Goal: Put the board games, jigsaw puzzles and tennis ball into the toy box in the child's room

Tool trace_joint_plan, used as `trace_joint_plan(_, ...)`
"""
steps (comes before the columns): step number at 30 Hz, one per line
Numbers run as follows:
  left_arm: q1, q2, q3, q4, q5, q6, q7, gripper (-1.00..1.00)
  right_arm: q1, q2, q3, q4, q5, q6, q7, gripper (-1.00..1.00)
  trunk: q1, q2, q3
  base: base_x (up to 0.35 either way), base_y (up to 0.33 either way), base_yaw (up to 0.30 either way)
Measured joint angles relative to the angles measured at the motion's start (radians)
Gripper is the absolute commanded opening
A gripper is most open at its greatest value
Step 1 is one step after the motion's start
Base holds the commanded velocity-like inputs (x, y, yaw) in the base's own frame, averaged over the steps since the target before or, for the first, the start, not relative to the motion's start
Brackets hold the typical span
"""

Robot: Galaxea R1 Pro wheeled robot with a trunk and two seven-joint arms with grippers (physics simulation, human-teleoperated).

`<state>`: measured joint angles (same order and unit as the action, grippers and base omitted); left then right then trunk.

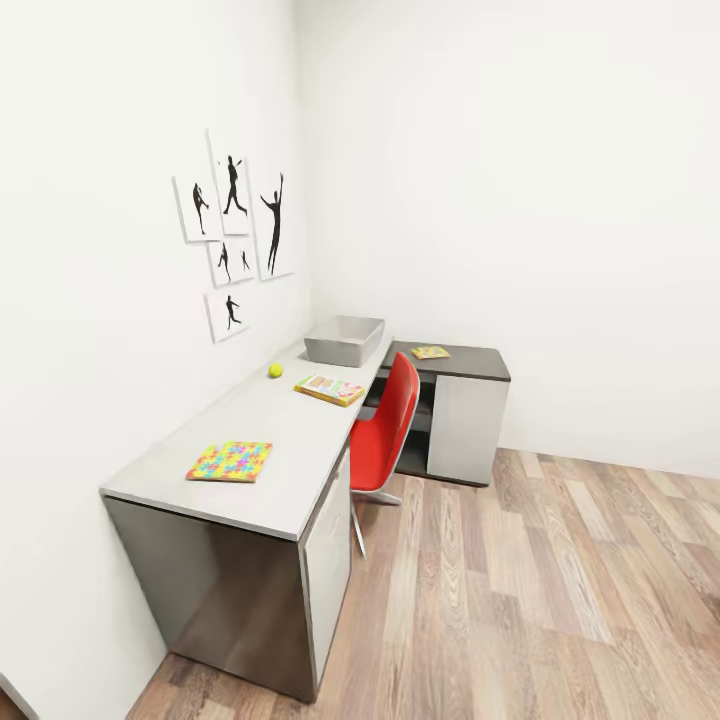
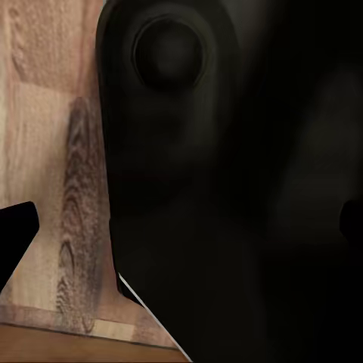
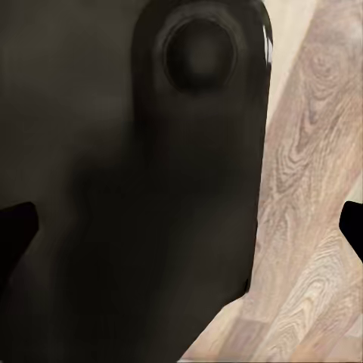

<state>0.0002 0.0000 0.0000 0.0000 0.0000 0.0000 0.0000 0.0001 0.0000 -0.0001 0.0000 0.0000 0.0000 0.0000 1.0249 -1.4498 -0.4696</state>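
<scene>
Approach: red chair (image 1: 385,430) before table (image 1: 290,480) could block reaching toy box (image 1: 344,340); gripper states indeterminable.

Plain white walls (image 1: 520,180) meet at the far corner. Black silhouette prints (image 1: 235,235) hang on the left wall. A red swivel chair (image 1: 388,430) stands on brown wood-plank floor (image 1: 540,600).

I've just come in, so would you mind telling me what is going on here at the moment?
Nothing is being handled yet. The robot is facing the table from across the wooden floor. On the table lie a jigsaw puzzle, a board game and the tennis ball, with the toy box at the far end, apparently empty. A second puzzle lies on the dark lower section. A red chair stands at the table. Both wrist views show dark robot parts over floor.
</scene>
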Motion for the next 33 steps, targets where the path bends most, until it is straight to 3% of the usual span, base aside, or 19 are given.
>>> trace_joint_plan(4,0.019,-0.022,0.001,-0.002,0.001,-0.001,-0.013,1.00,-0.023,0.022,-0.014,-0.023,-0.020,-0.017,0.002,1.00,0.000,0.000,0.000,0.000,0.000,0.000)
trace_joint_plan(11,0.027,-0.031,0.004,0.001,0.001,-0.019,-0.015,1.00,-0.063,0.059,-0.016,-0.063,-0.034,-0.025,0.003,1.00,0.000,0.000,0.000,0.000,0.000,0.000)
trace_joint_plan(18,0.027,-0.033,-0.001,0.000,-0.002,-0.053,-0.016,1.00,-0.092,0.059,-0.017,-0.103,-0.044,-0.024,0.009,1.00,0.000,0.000,0.000,0.000,0.000,-0.069)
trace_joint_plan(25,0.027,-0.033,-0.006,-0.001,-0.004,-0.057,-0.017,1.00,-0.093,0.057,-0.018,-0.143,-0.047,-0.024,0.014,1.00,0.000,0.000,0.000,0.000,0.000,-0.234)
trace_joint_plan(33,0.027,-0.032,-0.008,-0.001,-0.004,-0.058,-0.017,1.00,-0.093,0.055,-0.046,-0.179,-0.051,-0.024,0.016,1.00,0.000,0.000,-0.004,0.000,0.000,-0.263)
